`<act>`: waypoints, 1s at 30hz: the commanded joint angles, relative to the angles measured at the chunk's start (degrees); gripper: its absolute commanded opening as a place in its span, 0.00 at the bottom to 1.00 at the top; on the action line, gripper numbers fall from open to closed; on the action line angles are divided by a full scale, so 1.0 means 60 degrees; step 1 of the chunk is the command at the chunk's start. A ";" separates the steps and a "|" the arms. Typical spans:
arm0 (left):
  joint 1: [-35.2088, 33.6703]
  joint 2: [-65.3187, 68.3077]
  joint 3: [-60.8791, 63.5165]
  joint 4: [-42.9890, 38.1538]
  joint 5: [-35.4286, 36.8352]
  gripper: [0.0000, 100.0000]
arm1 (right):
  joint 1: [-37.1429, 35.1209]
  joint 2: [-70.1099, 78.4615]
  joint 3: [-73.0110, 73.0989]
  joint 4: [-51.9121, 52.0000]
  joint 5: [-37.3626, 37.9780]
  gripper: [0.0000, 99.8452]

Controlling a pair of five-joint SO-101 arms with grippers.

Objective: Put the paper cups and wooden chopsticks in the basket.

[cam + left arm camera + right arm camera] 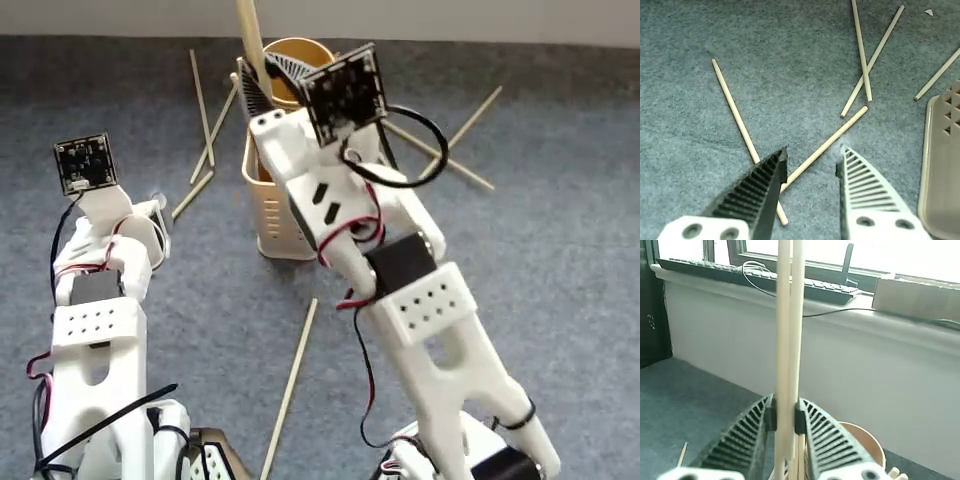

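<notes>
Chopsticks (pixel 790 340), slim round wood, between ridged fingers (pixel 827 440).

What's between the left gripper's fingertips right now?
A wooden chopstick, lying slantwise on the carpet, crosses the gap of the open left gripper, as the left wrist view shows.

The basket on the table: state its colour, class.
The basket is pale beige, seen best in the high view.
</notes>
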 commanded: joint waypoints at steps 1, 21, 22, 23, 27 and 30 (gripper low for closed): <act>-0.0022 -0.0271 -0.0051 -0.0176 0.0088 0.19 | 0.0520 0.0374 -0.0066 -0.0286 -0.0044 0.00; -0.0007 -0.0271 -0.0051 -0.0176 0.0088 0.19 | 0.1429 0.0491 0.4168 -0.2601 -0.0088 0.01; -0.0007 -0.0271 -0.0051 -0.0176 0.0088 0.19 | 0.1414 0.0476 0.4168 -0.2601 -0.0088 0.01; -0.0007 -0.0271 -0.0051 -0.0176 0.0088 0.19 | 0.1355 0.0476 0.4154 -0.2601 -0.0088 0.01; -0.0007 -0.0271 -0.0051 -0.0176 0.0088 0.19 | 0.1297 -0.0095 0.4227 -0.2469 -0.0147 0.03; -0.0007 -0.0271 -0.0051 -0.0176 0.0088 0.19 | 0.1473 -0.0667 0.4168 -0.1619 -0.0864 0.04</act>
